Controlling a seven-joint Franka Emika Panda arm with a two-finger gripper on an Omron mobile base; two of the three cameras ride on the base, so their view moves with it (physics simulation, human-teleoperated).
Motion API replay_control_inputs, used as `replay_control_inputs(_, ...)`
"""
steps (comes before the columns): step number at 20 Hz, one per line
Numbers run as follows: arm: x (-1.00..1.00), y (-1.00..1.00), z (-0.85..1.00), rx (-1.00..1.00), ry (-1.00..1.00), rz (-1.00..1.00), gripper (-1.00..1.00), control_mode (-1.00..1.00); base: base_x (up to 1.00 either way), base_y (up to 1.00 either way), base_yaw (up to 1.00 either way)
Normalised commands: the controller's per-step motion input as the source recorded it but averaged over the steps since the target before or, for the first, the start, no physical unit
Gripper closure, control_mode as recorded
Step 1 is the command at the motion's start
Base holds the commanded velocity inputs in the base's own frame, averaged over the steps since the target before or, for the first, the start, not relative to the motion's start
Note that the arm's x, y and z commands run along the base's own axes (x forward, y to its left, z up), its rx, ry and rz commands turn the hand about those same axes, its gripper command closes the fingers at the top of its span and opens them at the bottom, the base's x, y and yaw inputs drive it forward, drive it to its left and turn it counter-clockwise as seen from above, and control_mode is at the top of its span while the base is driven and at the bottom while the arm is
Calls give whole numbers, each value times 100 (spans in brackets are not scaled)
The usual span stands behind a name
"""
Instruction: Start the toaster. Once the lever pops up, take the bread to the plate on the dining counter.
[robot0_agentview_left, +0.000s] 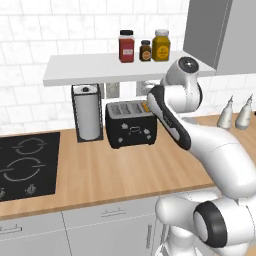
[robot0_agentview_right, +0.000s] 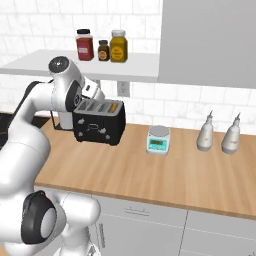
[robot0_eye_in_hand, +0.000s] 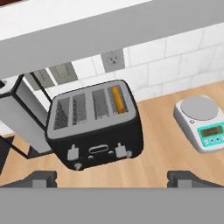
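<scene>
The black toaster (robot0_agentview_left: 131, 124) stands on the wood worktop under the wall shelf, also seen as toaster (robot0_agentview_right: 99, 122) and toaster (robot0_eye_in_hand: 94, 127). The bread (robot0_eye_in_hand: 116, 99) stands in its rightmost slot, only the golden top edge showing, bread (robot0_agentview_left: 145, 106). Two small pale levers sit on the toaster's front. My gripper (robot0_eye_in_hand: 113, 177) hovers above and in front of the toaster, just below the shelf. It is open, the fingertips (robot0_eye_in_hand: 42, 178) wide apart with nothing between them. The plate and the dining counter are out of view.
A paper-towel holder (robot0_agentview_left: 89, 114) stands just left of the toaster, and a black hob (robot0_agentview_left: 27, 165) lies further left. The shelf (robot0_agentview_left: 90, 70) carries three jars. A small scale (robot0_agentview_right: 158, 139) and two pale bottles (robot0_agentview_right: 206, 133) stand to the right, under a grey wall cabinet (robot0_agentview_right: 210, 40).
</scene>
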Motion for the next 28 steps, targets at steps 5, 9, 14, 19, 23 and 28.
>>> replay_control_inputs(5, 23, 0, 0, 3, 0, 11, -100, -100, 0, 0, 0)
replay_control_inputs(9, 13, 0, -1, 0, 0, 2, -100, -100, 0, 0, 0)
replay_control_inputs(14, 0, 0, 0, 0, 0, 0, -100, -100, 0, 0, 0)
replay_control_inputs(19, 0, 0, 0, 0, 0, 0, -100, -100, 0, 0, 0)
replay_control_inputs(23, 0, 0, 0, 0, 0, 0, -100, -100, 0, 0, 0)
replay_control_inputs(28, 0, 0, 0, 0, 0, 0, -100, -100, 0, 0, 0)
